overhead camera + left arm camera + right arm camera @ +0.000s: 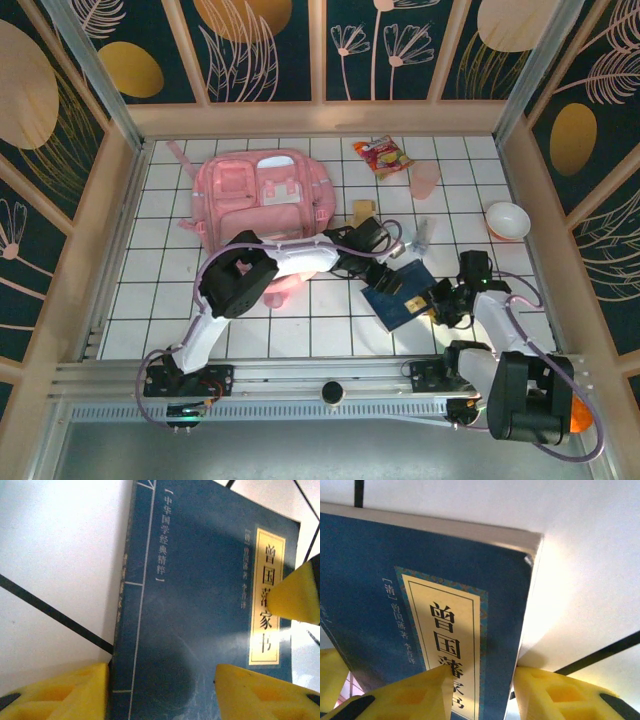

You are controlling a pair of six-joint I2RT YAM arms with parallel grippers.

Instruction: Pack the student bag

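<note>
Right end effector astride book edge — top view adds student bag

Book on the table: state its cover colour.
The book is dark blue with a pale yellow title label, clearest in the right wrist view.

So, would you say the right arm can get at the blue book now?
Probably yes: the right gripper hangs at the edge of the blue book, jaws apart, one finger over the cover, the other over the table. The left gripper sits at the opposite side.
</note>
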